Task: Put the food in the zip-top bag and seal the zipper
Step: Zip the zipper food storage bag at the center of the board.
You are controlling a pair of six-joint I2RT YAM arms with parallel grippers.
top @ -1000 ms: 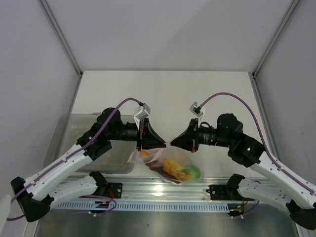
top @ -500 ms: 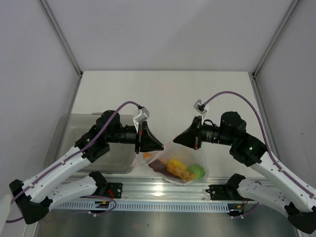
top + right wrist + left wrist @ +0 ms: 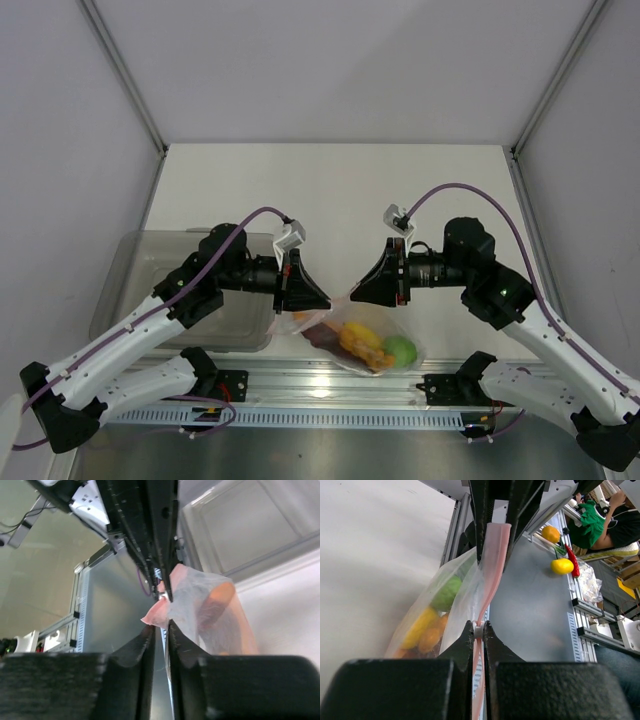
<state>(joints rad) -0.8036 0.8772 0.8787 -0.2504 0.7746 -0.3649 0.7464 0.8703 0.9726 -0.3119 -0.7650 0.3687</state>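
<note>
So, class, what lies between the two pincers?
The pink zipper strip, which the left pincer pinches while the right pincer is slightly open; the left wrist view shows it.

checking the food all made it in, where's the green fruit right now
In the top view the lime-green fruit lies inside the zip-top bag, at its right end beside the yellow-orange pieces, below the right gripper.
</note>
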